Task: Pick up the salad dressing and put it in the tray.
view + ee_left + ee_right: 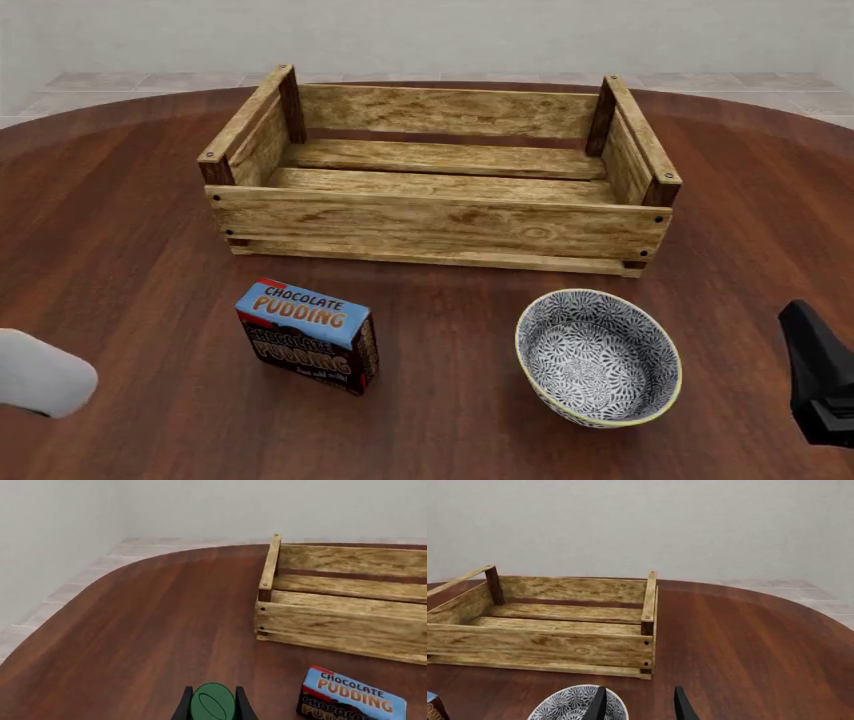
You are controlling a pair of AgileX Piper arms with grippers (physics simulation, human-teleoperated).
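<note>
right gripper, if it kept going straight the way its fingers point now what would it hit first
Probably the tray: its near right corner lies ahead of the right gripper in the right wrist view. The bowl sits just beside the fingers, so it may clip that rim first; depth is unclear.

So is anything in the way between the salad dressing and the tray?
Nothing visible is. The salad dressing sits in the left gripper, with bare table ahead to the tray. The pudding box stands beside that path; the tray's front wall needs clearing.

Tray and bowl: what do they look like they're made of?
Tray: light unfinished-looking wood slats with visible grain and knots, darker brown corner posts. Bowl: likely glazed ceramic, blue-white pattern with a smooth, thin yellowish rim; the render can't confirm it.
</note>
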